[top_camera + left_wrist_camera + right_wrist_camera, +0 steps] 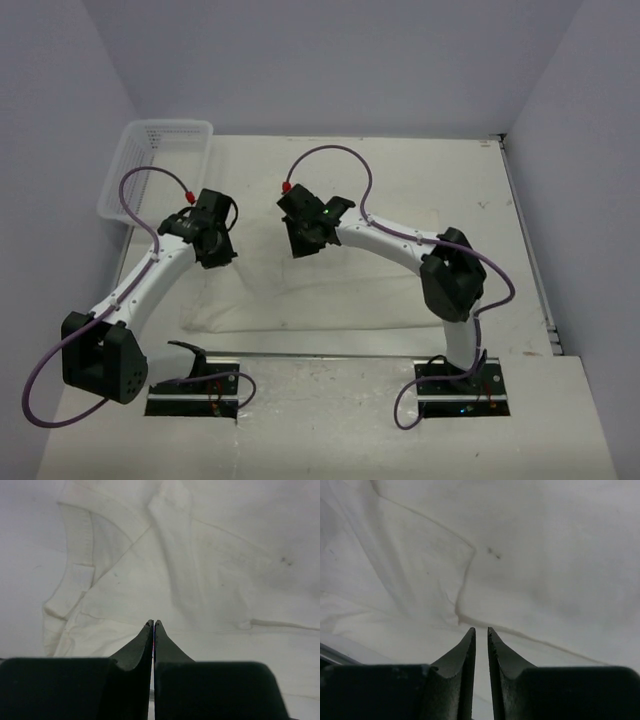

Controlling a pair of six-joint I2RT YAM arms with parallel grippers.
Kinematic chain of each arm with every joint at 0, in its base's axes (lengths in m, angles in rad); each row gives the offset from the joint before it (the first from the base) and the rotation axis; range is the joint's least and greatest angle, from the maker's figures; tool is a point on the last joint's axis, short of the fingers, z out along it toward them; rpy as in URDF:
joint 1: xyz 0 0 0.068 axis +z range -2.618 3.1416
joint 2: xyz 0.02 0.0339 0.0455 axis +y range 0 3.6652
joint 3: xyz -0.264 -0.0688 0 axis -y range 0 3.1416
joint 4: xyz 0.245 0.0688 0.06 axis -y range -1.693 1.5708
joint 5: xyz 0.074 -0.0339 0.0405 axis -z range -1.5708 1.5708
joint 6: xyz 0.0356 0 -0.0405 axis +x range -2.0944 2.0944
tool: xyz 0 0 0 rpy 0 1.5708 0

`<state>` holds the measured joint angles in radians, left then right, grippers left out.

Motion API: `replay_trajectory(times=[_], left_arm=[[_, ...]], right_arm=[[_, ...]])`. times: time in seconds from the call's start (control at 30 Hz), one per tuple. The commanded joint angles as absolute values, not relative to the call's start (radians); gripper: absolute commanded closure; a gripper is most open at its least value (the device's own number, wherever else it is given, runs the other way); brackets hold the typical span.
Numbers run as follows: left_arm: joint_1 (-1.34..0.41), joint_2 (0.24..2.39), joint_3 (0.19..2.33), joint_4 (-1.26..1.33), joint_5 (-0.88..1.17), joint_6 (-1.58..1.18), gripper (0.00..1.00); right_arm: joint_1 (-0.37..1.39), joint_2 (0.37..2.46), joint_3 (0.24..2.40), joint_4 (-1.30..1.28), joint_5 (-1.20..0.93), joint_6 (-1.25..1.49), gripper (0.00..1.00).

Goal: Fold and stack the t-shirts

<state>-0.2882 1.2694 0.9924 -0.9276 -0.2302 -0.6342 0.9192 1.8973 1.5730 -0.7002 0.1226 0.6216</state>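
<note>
T-shirt (320, 300) flat, near edge beside table (450, 180) lip; bare surface right

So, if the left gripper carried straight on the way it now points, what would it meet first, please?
Most likely the t-shirt: the left gripper, shut, points down at its cloth beside the collar, with nothing in between. How far above it hangs is unclear.

Pale lilac walls (300, 60), white table (470, 180)
</note>
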Motion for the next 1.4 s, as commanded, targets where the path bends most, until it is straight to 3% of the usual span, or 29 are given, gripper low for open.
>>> replay_trajectory(times=[0.0, 0.1, 0.2, 1.37], left_arm=[[-0.288, 1.238, 0.983, -0.762, -0.158, -0.598, 1.00], [-0.288, 1.261, 1.014, -0.768, -0.179, -0.575, 1.00], [-0.287, 1.261, 1.040, -0.770, -0.248, -0.558, 1.00], [-0.267, 1.203, 1.112, -0.776, -0.198, -0.506, 1.00]], right_arm=[[0.876, 2.009, 1.732, -0.661, -0.052, 0.470, 0.83], [0.861, 2.115, 1.830, -0.661, -0.155, 0.459, 0.75], [0.854, 2.187, 1.894, -0.669, -0.210, 0.457, 0.73], [0.822, 2.359, 1.954, -0.712, -0.264, 0.465, 0.71]])
